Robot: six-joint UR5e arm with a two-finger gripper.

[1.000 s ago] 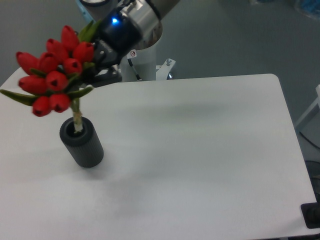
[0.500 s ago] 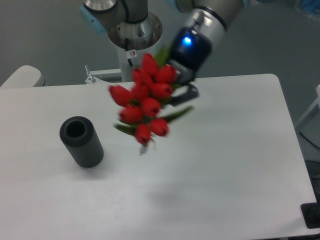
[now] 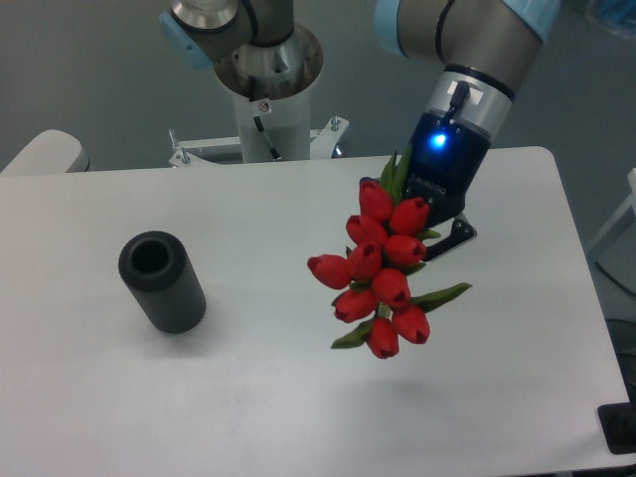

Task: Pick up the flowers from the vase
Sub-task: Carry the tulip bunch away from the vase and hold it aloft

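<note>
The flowers (image 3: 383, 273), a bunch of red tulip buds with narrow green leaves, hang in the air over the middle-right of the white table (image 3: 248, 397). My gripper (image 3: 437, 231) is shut on the bunch from behind, its fingers mostly hidden by the buds; one dark finger (image 3: 459, 237) shows at the right. The vase (image 3: 161, 281), a short dark grey ribbed cylinder, stands at the left of the table with its round hole showing and nothing in it. It is well apart from the bunch and the gripper.
The arm's base column (image 3: 266, 89) stands behind the table's far edge. A pale rounded object (image 3: 45, 151) sits at the far left corner. A dark object (image 3: 618, 429) lies off the table's front right corner.
The flowers came out of the vase and the gripper carried them rightwards across the table, from above the vase to the middle-right. The vase has stayed where it was.
</note>
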